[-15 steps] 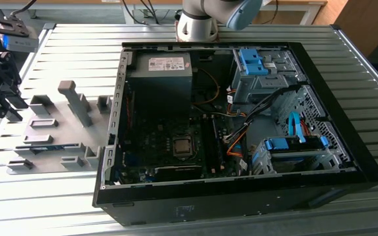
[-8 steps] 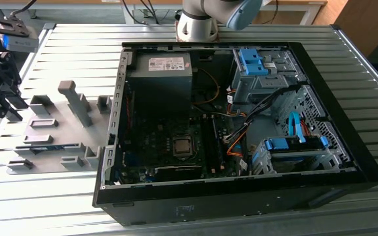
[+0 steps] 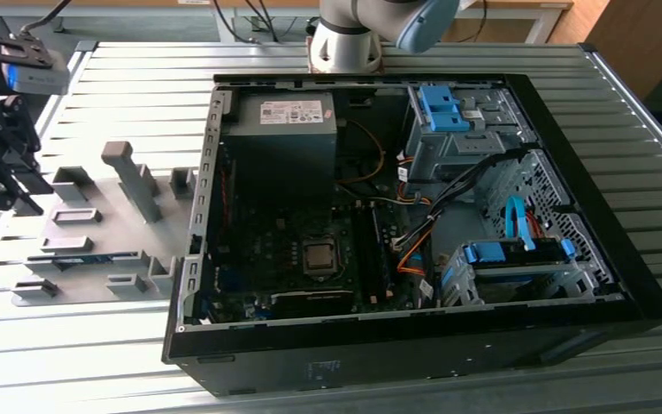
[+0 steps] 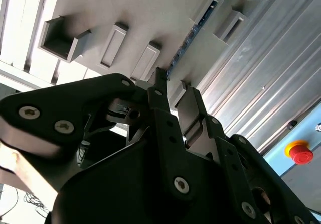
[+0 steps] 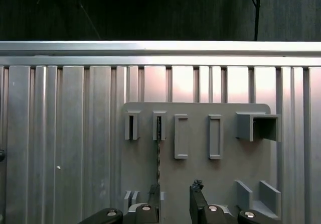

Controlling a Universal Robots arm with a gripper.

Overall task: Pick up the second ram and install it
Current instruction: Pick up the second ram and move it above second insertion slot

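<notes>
**Open pincer hovering over the fixture, ram sitting in its slot**

The gripper (image 5: pixel 175 206) is hanging with its two black fingers (image 5: pixel 198 200) spread apart, and nothing is sitting between them. Just below and ahead of the fingertips, the second ram (image 5: pixel 158 153) is standing on its long edge in the grey fixture plate (image 5: pixel 225 176), held between small slotted blocks. In both wrist views one finger is lining up almost over the stick's near end; whether it is touching cannot be told. The plate is lying on the slatted aluminium table (image 5: pixel 60 133) under the gripper. In the exterior view the gripper (image 3: pixel 15 183) is hovering above that plate, and well off to its side – beyond the fixture – the opened computer case (image 3: pixel 365 366) is lying flat, its motherboard (image 3: pixel 296 246) facing up.
</notes>
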